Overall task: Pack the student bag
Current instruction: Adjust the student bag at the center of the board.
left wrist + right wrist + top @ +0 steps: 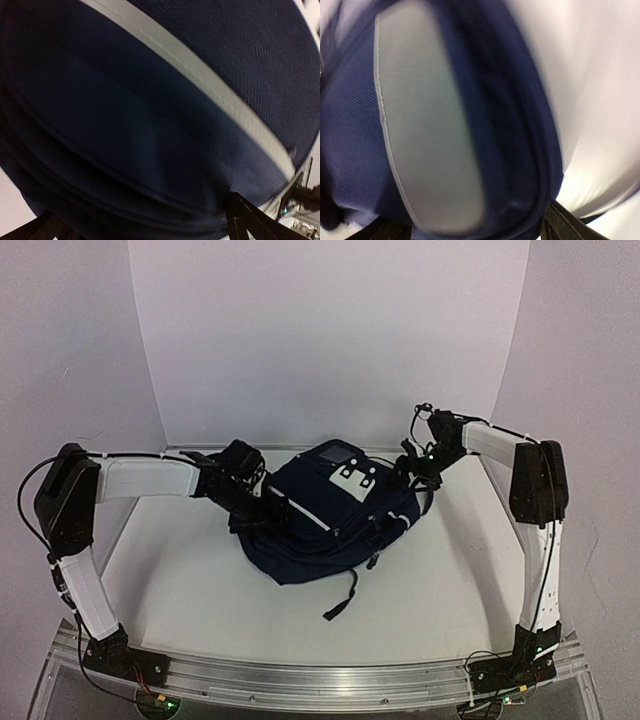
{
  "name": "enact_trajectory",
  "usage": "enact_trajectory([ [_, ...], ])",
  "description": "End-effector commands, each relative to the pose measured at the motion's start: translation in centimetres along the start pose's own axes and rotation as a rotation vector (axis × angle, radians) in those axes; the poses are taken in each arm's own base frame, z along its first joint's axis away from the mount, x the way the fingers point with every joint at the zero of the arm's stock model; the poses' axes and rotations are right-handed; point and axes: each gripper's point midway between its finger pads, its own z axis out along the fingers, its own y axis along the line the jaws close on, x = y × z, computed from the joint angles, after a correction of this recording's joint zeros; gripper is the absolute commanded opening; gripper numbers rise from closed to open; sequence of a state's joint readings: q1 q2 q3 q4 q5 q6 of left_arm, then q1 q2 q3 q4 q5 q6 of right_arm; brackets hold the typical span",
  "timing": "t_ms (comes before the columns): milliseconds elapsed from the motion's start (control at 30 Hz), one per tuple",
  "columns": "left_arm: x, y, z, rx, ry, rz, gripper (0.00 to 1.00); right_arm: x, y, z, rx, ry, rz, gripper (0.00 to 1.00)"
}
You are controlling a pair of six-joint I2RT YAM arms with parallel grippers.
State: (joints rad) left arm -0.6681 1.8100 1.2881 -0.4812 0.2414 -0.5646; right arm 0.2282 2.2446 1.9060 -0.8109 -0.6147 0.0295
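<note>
The white counter (450,590) carried the student bag (310,540), a large navy-blue fabric backpack. It lay about in the middle, with its top towards the back wall. Both arms reached to it, one from each side.

The left end effector (255,508) was against the left flank of the bag, its jaws released and spread wide. In the left wrist view the blue cloth and its thin white stripe (200,75) filled nearly everything. The right end effector (410,470) was at the upper right corner, also released. The rim of the bag stood between its black fingers (562,225), but I could not tell whether they touched the cloth.

At the top of the bag a dark grey flat panel (337,452) showed, just behind the white patch with two slots (355,480). A black strap (345,600) trailed on the counter in front.

To my judgement, the step in hand was to turn the bag straight between both open grippers. The next move would ask the right jaws to close firmly on the soft rim, while the left side braced the bag so it did not slide.
</note>
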Motion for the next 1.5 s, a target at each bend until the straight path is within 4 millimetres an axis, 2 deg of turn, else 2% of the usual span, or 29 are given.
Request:
enact_trajectory([
  [0, 5.3, -5.7, -3.2, 0.207, 0.074, -0.052, 1.00, -7.5, 1.3, -0.9, 0.042, -0.204, -0.082, 0.92],
  [67, 2.7, -5.5, -5.2, 0.174, -0.020, -0.052, 1.00, -8.9, 0.5, -3.6, 0.080, -0.262, -0.079, 0.96],
  [133, -0.4, -4.5, -6.4, 0.129, -0.076, -0.055, 1.00, -8.8, -0.3, -5.9, 0.078, -0.284, -0.046, 0.97],
  [200, -3.5, -3.4, -6.8, 0.093, -0.113, -0.057, 1.00, -7.3, -0.3, -7.4, 0.064, -0.268, -0.032, 0.98],
  [267, -6.1, -1.9, -6.4, 0.067, -0.128, -0.068, 1.00, -4.6, 1.0, -8.3, 0.028, -0.235, -0.037, 0.98],
  [333, -8.1, -0.9, -6.1, 0.054, -0.150, -0.070, 1.00, -0.9, 1.5, -7.1, -0.025, -0.156, 0.004, 0.98],
  [400, -9.5, 0.3, -5.2, 0.048, -0.143, -0.102, 1.00, 1.6, 2.3, -6.1, -0.067, -0.100, 0.023, 0.98],
  [467, -10.0, 1.7, -3.6, 0.046, -0.110, -0.138, 1.00, 3.8, 3.1, -4.8, -0.092, -0.046, 0.028, 0.98],
  [567, -9.1, 2.8, -0.2, 0.067, -0.021, -0.150, 1.00, 5.7, 4.6, -2.9, -0.127, 0.010, 0.021, 0.97],
  [667, -6.8, 2.0, 2.6, 0.130, 0.075, -0.174, 1.00, 6.6, 5.9, -1.4, -0.137, 0.043, 0.010, 0.96],
  [733, -4.6, 0.5, 4.2, 0.152, 0.136, -0.165, 1.00, 6.8, 6.3, -0.9, -0.142, 0.055, 0.009, 0.96],
  [833, -1.6, -2.9, 6.2, 0.167, 0.228, -0.121, 1.00, 6.7, 6.4, -0.8, -0.131, 0.055, -0.010, 0.96],
  [933, 0.8, -6.7, 7.6, 0.202, 0.304, -0.093, 1.00, 7.3, 6.1, -1.0, -0.108, 0.069, -0.033, 0.97],
  [1000, 1.7, -8.8, 7.9, 0.239, 0.325, -0.078, 1.00, 8.2, 5.7, -0.9, -0.099, 0.091, -0.037, 0.96],
  [1100, 2.1, -9.6, 7.8, 0.271, 0.306, -0.078, 1.00, 9.4, 5.2, -0.9, -0.075, 0.115, -0.036, 0.97],
  [1267, 1.7, -10.5, 4.3, 0.300, 0.233, -0.013, 1.00, 10.2, 3.6, -2.3, 0.004, 0.107, -0.089, 0.98],
  [1400, 1.8, -9.9, 0.8, 0.257, 0.207, 0.000, 1.00, 9.1, 2.4, -4.4, 0.012, 0.064, -0.059, 0.98],
  [1467, 1.6, -8.9, -0.7, 0.204, 0.186, -0.017, 1.00, 7.8, 2.2, -6.2, 0.010, 0.023, -0.059, 0.98],
])
